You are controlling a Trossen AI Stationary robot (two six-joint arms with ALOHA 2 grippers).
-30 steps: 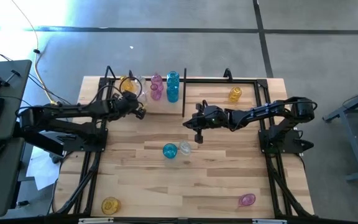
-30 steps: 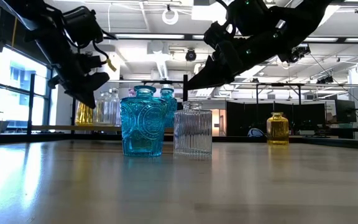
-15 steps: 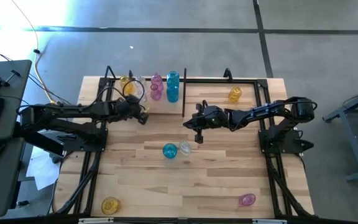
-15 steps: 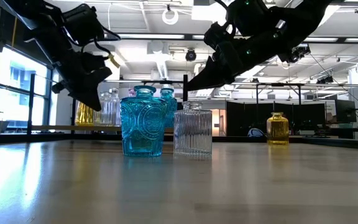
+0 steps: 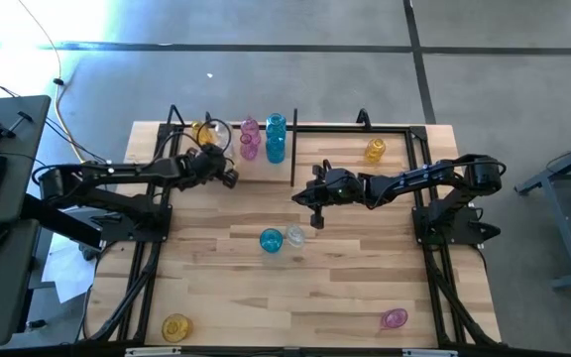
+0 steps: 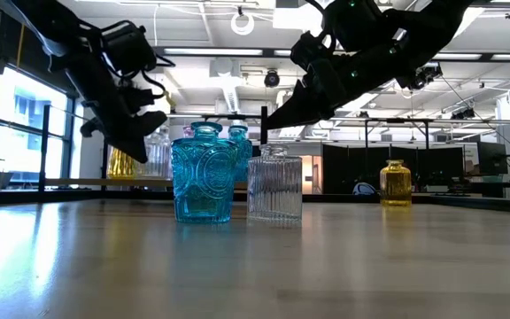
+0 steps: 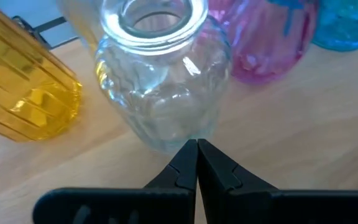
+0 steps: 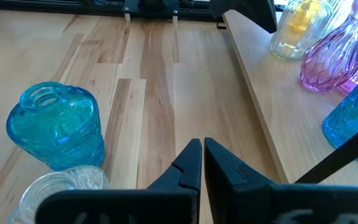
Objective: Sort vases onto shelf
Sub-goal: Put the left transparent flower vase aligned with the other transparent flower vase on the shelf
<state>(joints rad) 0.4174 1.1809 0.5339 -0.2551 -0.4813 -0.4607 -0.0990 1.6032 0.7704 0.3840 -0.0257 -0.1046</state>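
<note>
My left hand (image 7: 196, 163) is pinched closed and empty, tips just short of the clear vase (image 7: 160, 81) on the shelf (image 5: 335, 127). My right hand (image 8: 197, 163), also closed and empty, hangs above the worktop (image 5: 345, 283) near the teal vase (image 8: 58, 124).

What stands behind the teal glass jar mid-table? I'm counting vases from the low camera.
A taller teal bottle vase peeks over the teal glass jar; a black shelf rod rises beside. Anything directly behind is covered.

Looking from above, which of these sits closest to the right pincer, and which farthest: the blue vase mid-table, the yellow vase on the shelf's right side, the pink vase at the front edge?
From the right pincer:
1. Blue vase, mid-table.
2. Yellow vase, shelf's right side.
3. Pink vase, front edge.
</note>
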